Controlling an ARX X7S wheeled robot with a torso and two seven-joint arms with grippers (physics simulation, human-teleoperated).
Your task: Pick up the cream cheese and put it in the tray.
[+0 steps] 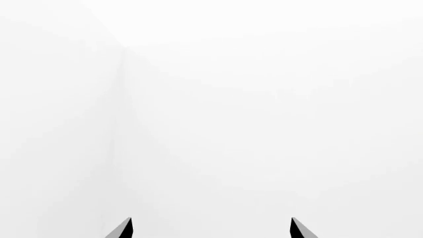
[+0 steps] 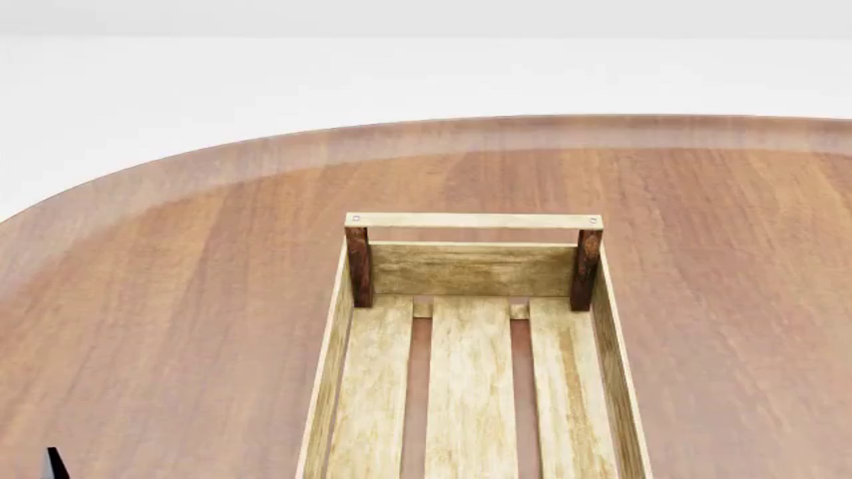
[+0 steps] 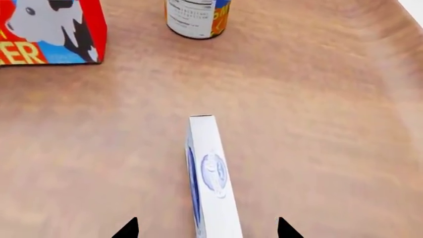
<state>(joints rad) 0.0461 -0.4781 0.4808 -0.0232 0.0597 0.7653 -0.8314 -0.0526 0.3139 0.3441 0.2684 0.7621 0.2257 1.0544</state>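
Observation:
The cream cheese (image 3: pixel 211 173), a thin white box with a blue oval logo, stands on its narrow edge on the brown table in the right wrist view. My right gripper (image 3: pixel 208 229) is open, one dark fingertip on each side of the box's near end with table showing in both gaps. The tray (image 2: pixel 473 221), a long light-wood slatted crate with dark corner posts, lies in the middle of the head view with nothing in it. My left gripper (image 1: pixel 211 228) is open and faces only blank white. The head view shows neither the box nor the right gripper.
Beyond the cream cheese in the right wrist view stand a red box with a cow picture (image 3: pixel 46 29) and a can (image 3: pixel 197 17). The round wooden table's far edge (image 2: pixel 440 122) curves behind the tray. A dark tip (image 2: pixel 55 464) pokes in at the head view's lower left.

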